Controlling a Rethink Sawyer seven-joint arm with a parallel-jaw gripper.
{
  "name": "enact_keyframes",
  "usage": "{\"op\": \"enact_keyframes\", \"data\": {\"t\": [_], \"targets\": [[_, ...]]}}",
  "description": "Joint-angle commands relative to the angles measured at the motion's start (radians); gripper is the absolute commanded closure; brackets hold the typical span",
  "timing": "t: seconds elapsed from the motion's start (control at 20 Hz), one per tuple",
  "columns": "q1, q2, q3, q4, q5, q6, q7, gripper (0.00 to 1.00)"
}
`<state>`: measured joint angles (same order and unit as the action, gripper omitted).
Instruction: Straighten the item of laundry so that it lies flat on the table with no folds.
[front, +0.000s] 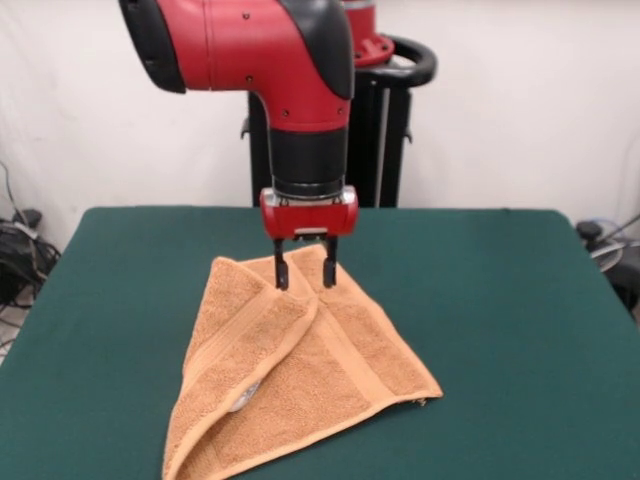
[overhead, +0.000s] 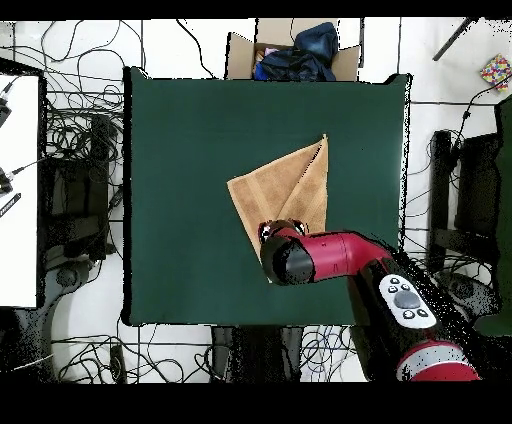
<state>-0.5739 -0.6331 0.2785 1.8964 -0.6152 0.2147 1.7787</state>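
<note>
The orange-tan towel (front: 300, 370) lies folded in a rough triangle on the dark green table (front: 500, 300), with a flap doubled over along a diagonal crease. A small white tag (front: 245, 397) peeks out near its front left edge. My gripper (front: 305, 272) points straight down at the towel's far end, with its fingers apart on either side of the crease and their tips some way above the cloth. In the overhead view the towel (overhead: 285, 185) lies about in the middle of the table (overhead: 180, 150). There my arm (overhead: 320, 255) covers its near corner and hides the gripper.
The robot's pedestal (front: 380, 130) stands behind the table's far edge. A cardboard box of dark clothes (overhead: 290, 50) sits past the opposite edge. Cables lie on the floor all round, and a white bench (overhead: 18, 190) stands at one side.
</note>
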Motion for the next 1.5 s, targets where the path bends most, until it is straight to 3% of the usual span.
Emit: {"op": "enact_keyframes", "data": {"t": [0.05, 0.65, 1.5], "targets": [[0.070, 0.073, 0.004, -0.076, -0.042, 0.015, 0.037, 0.00], [0.088, 0.148, -0.043, -0.107, -0.089, -0.069, 0.057, 0.00], [0.064, 0.167, -0.017, -0.148, -0.105, -0.027, 0.018, 0.00]]}}
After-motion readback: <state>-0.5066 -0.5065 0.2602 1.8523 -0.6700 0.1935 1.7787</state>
